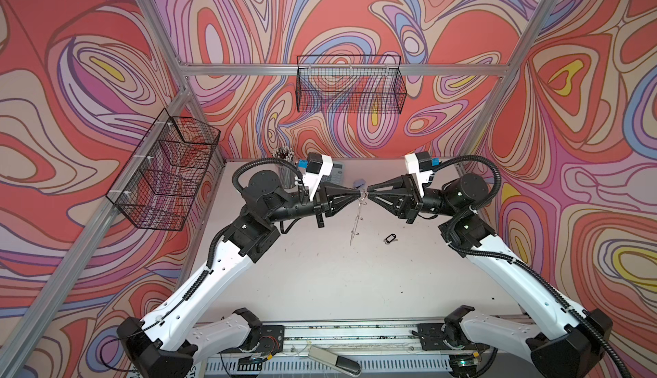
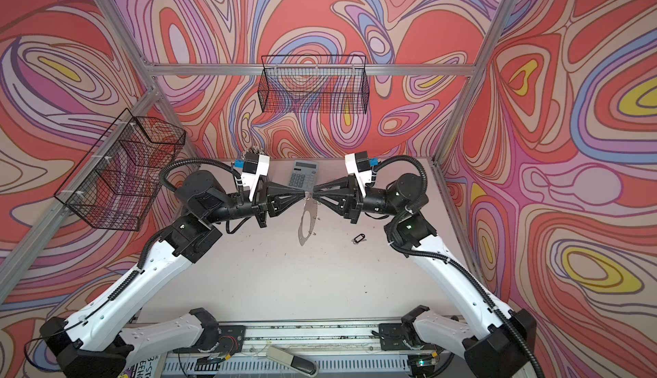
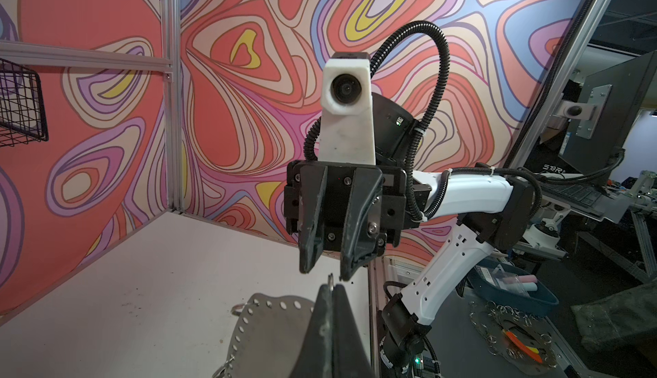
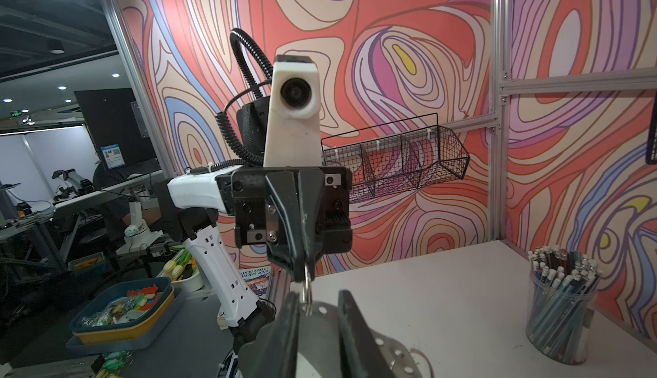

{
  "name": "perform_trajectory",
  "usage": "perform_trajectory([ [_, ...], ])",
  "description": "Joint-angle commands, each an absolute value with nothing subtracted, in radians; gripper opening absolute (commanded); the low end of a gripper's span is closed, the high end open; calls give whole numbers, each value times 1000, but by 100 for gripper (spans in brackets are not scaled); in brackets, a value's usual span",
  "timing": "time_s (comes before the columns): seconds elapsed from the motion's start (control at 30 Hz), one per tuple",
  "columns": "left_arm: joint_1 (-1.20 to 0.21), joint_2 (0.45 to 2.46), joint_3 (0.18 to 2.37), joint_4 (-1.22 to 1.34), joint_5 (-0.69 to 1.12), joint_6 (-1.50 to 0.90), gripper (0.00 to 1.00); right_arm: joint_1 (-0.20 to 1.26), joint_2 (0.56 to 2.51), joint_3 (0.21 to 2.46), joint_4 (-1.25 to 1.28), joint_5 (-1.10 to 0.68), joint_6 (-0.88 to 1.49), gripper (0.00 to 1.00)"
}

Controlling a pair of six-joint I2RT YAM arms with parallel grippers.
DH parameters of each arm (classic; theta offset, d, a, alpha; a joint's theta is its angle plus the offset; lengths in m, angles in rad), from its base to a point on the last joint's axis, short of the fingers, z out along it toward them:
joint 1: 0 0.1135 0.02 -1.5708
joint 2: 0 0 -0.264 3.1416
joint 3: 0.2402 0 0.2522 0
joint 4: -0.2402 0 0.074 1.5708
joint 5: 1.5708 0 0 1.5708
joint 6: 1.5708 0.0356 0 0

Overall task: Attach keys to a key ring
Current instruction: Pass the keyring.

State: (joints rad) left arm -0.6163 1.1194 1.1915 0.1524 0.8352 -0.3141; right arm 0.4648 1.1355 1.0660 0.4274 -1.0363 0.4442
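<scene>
Centrally, item one: key ring (image 2: 311, 210), a flat grey oval metal band with a large central hole and a rim dotted with small holes. It hangs upright between the two arms, above the middle of the pale bench (image 1: 320, 280), and appears edge-on in a top view. Its lower end hangs clear of the bench. Small silver wire loops sit along its rim.

Item two: left end effector (image 2: 305, 194), black, pointed, clenched. It is grasping the key ring by one small silver wire loop (image 4: 306, 296) threaded through a hole at the band's upper end.

Item three: right end effector (image 2: 313, 193), black, pointed, facing the left one tip to tip. Its jaws stand slightly apart, released, one on each side of the held wire loop, and nothing is gripped between them. The right wrist view shows its fingers (image 4: 350, 323) flanking the top of the band.

Item four: keys (image 1: 390, 238), one small silver metal key joined to a black oblong plastic tag with a pale window. It lies flat on the bench, on the right arm's side of the hanging band, apart from it and from both end effectors.

Sundries, far end of the bench: grey calculator (image 2: 302, 177); clear cup of pencils (image 4: 558, 308). Two black wire baskets (image 1: 350, 84) hang on the patterned walls.
</scene>
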Motion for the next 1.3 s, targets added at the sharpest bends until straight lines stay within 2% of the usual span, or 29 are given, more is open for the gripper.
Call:
perform_trajectory([
  [0.0, -617, 1119, 1227, 160, 848, -305, 0, 459, 1138, 1078, 474, -1096, 472, 21],
  [1.27, -617, 1124, 1229, 149, 851, -308, 0, 507, 1141, 1081, 437, -999, 417, 8],
])
